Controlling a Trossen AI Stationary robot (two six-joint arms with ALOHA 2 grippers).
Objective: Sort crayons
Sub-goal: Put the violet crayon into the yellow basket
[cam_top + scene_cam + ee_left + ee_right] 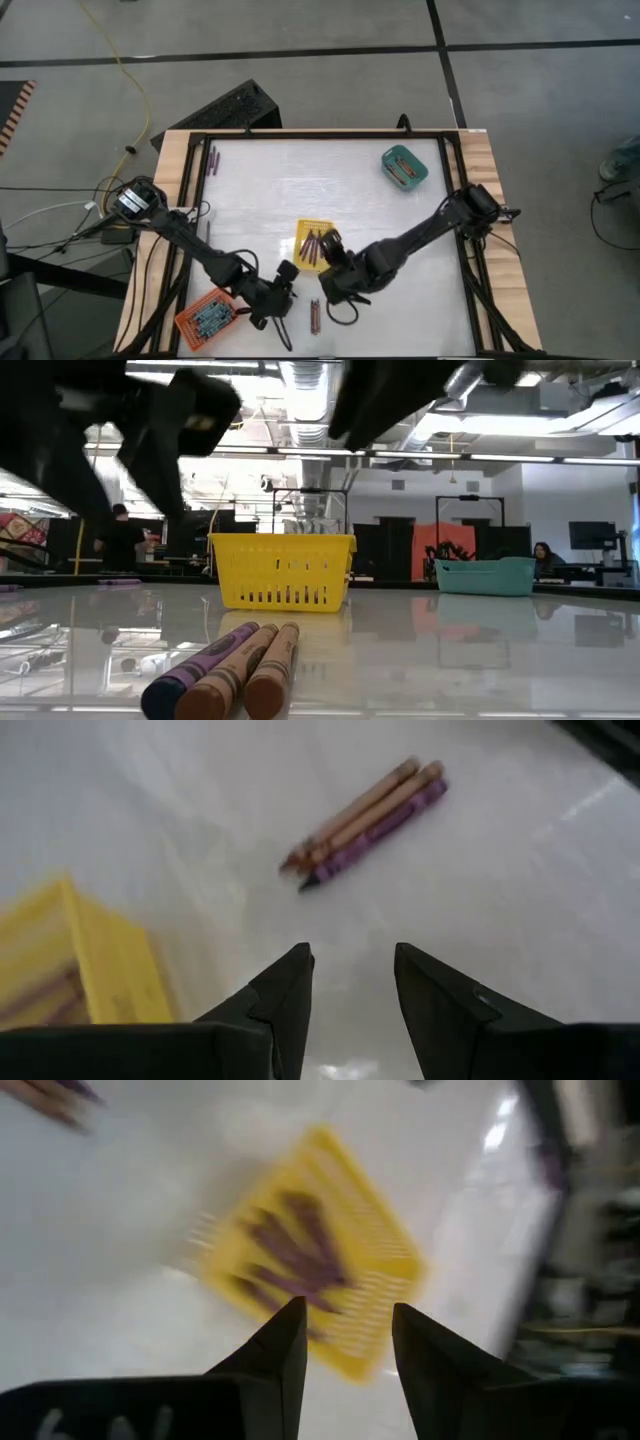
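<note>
Waxy crayons (365,820), three side by side, lie on the white table (400,230) at its near edge, just beyond the spread, empty left gripper (352,982). Light, stiff and liable to roll, they look best pinched mid-shaft, singly. The right gripper (346,1342), also spread, hangs over the yellow tray (330,1270). No lettering is legible.

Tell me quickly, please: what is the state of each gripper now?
Left gripper: open, holding nothing, above the table near three loose crayons.
Right gripper: open, empty, over the yellow tray.
</note>
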